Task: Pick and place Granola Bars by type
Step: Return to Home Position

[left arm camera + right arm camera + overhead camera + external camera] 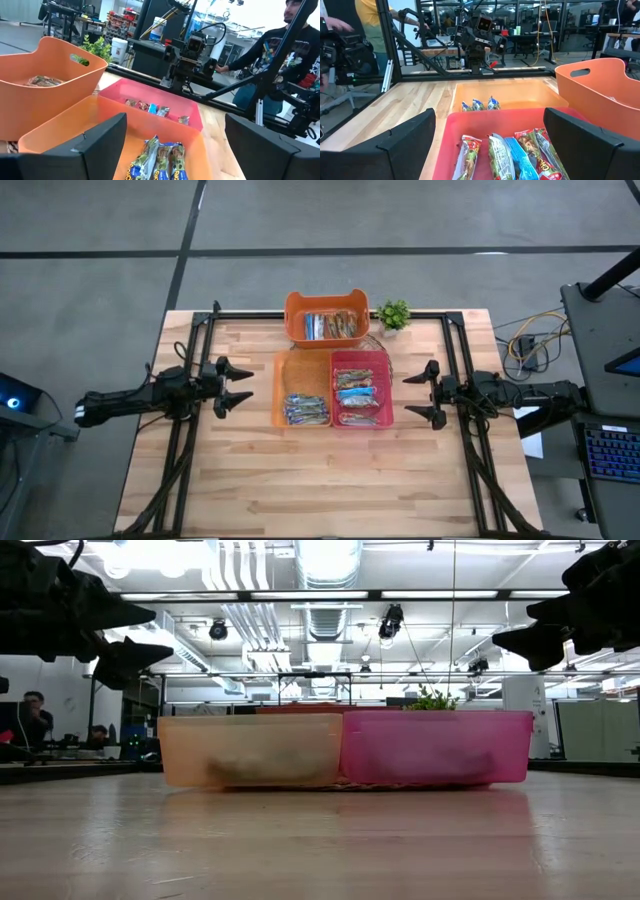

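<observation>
High view has both arms stretched level over the table, one from each side of the frame, with the bins between them; the left gripper hangs at centre left, fingers spread wide and holding nothing; the right gripper mirrors it at centre right, equally wide and empty; the low view puts both well above the wood, in the upper corners of that frame. Granola bars lie only inside containers: a cluster in the pink bin, a smaller bunch at the lower end of the light orange bin that touches it on the left, and more in the deep orange tub at upper centre, beside the plant; no loose bar shows on the wood. The bars in the two low bins lie with their long axes roughly across the frame, pointing toward the grippers; the left gripper is nearer the light orange bin, the right nearer the pink one. Sorting looks unfinished, and both arms are holding still; each arm could draw away from the centre, with no bin in its path.
</observation>
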